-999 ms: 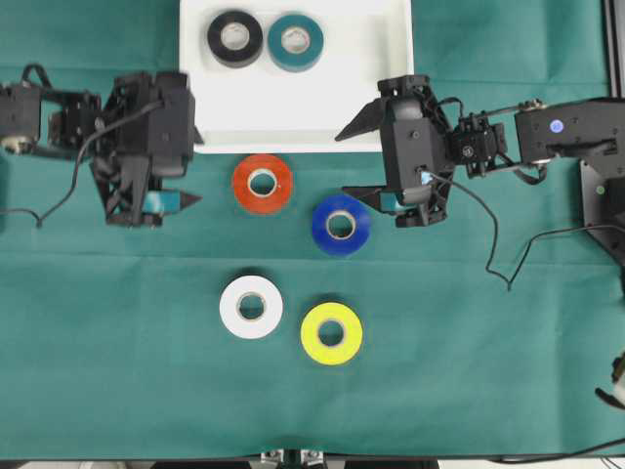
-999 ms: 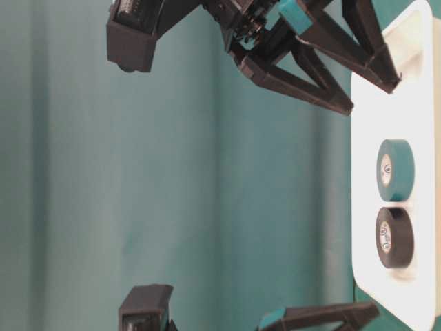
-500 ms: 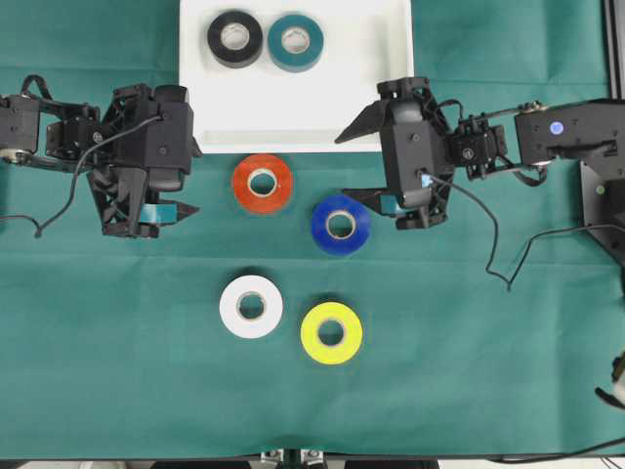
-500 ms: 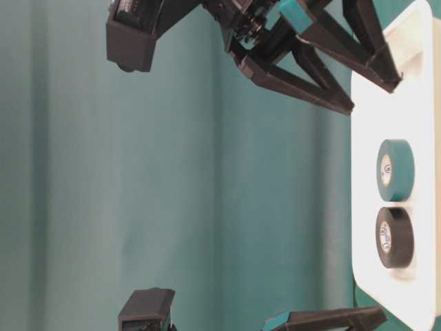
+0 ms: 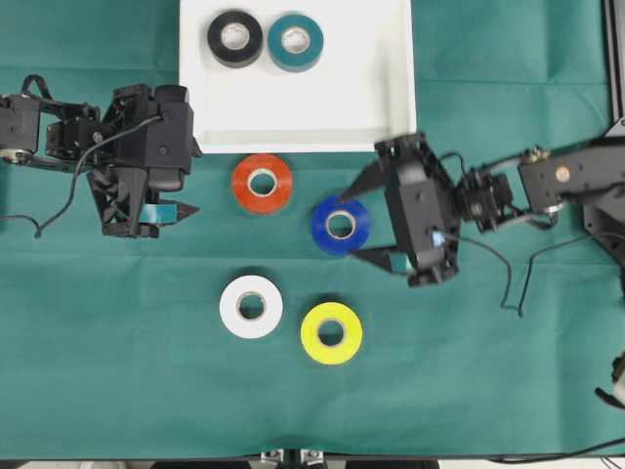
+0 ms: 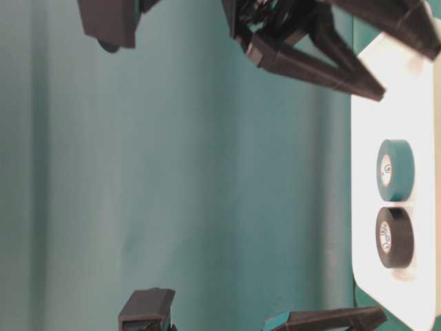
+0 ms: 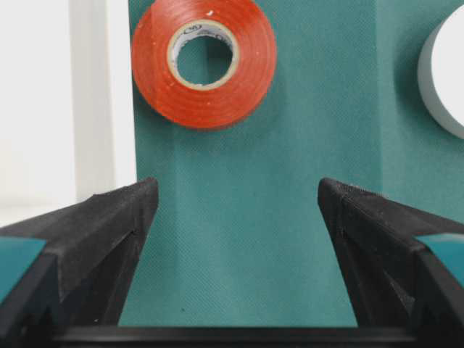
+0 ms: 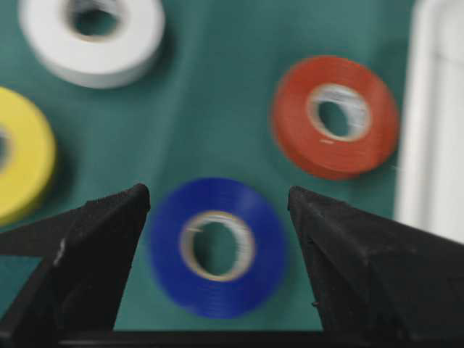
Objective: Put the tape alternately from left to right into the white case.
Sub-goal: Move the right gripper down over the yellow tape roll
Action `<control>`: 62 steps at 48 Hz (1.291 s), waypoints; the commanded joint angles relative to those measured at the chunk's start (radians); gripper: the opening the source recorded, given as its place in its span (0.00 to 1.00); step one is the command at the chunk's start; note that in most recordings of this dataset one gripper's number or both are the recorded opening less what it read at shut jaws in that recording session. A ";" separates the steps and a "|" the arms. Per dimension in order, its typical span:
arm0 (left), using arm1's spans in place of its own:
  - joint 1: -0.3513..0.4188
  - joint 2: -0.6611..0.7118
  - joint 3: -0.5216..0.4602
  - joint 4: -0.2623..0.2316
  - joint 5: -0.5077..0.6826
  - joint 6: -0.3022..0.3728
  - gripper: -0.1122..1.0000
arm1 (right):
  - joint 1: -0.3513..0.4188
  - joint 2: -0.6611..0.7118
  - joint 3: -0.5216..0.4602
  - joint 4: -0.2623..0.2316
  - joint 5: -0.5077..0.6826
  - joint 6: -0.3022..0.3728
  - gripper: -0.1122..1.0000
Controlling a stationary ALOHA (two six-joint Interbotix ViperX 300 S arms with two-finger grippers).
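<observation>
The white case (image 5: 293, 112) holds a black roll (image 5: 234, 38) and a teal roll (image 5: 295, 42) side by side at its far left. On the green cloth lie the red-orange roll (image 5: 262, 183), blue roll (image 5: 340, 225), white roll (image 5: 251, 306) and yellow roll (image 5: 331, 333). My right gripper (image 5: 355, 224) is open, its two fingers either side of the blue roll (image 8: 167, 246) without touching it. My left gripper (image 5: 195, 178) is open and empty, left of the red-orange roll (image 7: 204, 61) and short of it.
The case's near rim (image 7: 87, 94) runs just beyond my left gripper's finger. White roll (image 8: 138, 36) and yellow roll (image 8: 29, 152) lie beyond the blue one in the right wrist view. Cables trail over the cloth by both arms.
My right gripper has swung away from the case and down around the blue roll, staying open. My left arm shifted slightly nearer, then held still.
</observation>
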 commanded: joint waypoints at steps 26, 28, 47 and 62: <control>-0.002 -0.011 -0.006 -0.002 -0.008 -0.002 0.64 | 0.147 -0.008 -0.017 0.002 -0.005 0.101 0.86; -0.002 -0.011 -0.006 -0.002 -0.006 -0.002 0.63 | 0.147 -0.008 -0.017 0.002 -0.005 0.104 0.86; -0.002 -0.008 -0.006 -0.002 -0.008 -0.002 0.63 | 0.152 0.089 -0.066 0.002 -0.012 0.109 0.86; 0.000 0.008 -0.008 -0.002 -0.008 -0.002 0.63 | 0.183 0.201 -0.153 0.002 -0.008 0.117 0.86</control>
